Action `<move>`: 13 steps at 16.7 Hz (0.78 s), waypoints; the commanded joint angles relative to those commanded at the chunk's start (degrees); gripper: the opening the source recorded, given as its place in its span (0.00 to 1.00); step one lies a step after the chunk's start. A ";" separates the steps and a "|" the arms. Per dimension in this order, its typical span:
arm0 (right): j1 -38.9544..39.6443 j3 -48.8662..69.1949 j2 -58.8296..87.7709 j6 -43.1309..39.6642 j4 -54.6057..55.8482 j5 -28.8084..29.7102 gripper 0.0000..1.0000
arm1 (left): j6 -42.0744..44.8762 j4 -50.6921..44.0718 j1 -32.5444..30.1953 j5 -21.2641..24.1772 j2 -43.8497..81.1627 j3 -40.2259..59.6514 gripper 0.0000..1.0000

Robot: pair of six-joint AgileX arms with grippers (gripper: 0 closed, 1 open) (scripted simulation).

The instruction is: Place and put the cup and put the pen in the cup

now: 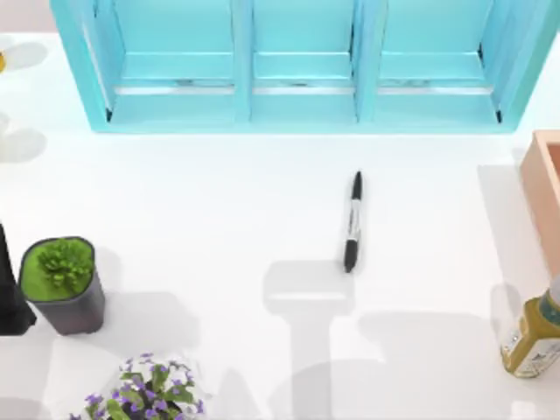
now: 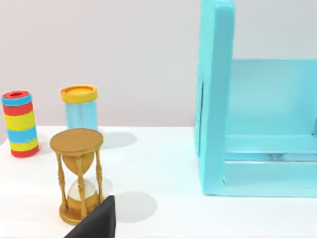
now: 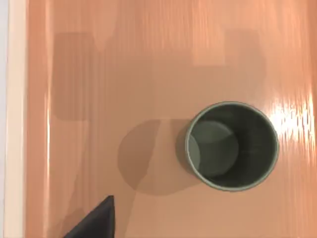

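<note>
One slim black marker pen (image 1: 353, 221) with a pale label band lies flat on the white table (image 1: 219, 219), right of centre. The olive-grey cylindrical cup (image 3: 232, 146) stands upright on an orange-brown wooden surface (image 3: 124, 74) beneath the right wrist. Whether either gripper's fingers are apart or together cannot be told.

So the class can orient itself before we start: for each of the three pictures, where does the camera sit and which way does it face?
Top view: above the table, looking down on the pen and blue shelf.
Left wrist view: low, facing sideways at the hourglass; a dark gripper part intrudes.
Right wrist view: looking straight down into the cup on an orange surface.
Shared: the shelf, top and left wrist.
</note>
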 joint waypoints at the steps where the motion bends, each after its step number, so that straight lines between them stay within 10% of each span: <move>1: -1.08 4.15 4.92 -1.03 -3.71 0.01 1.00 | 0.00 0.00 0.00 0.00 0.00 0.00 1.00; 13: -7.82 31.65 35.66 -7.43 -25.66 0.08 1.00 | 0.00 0.00 0.00 0.00 0.00 0.00 1.00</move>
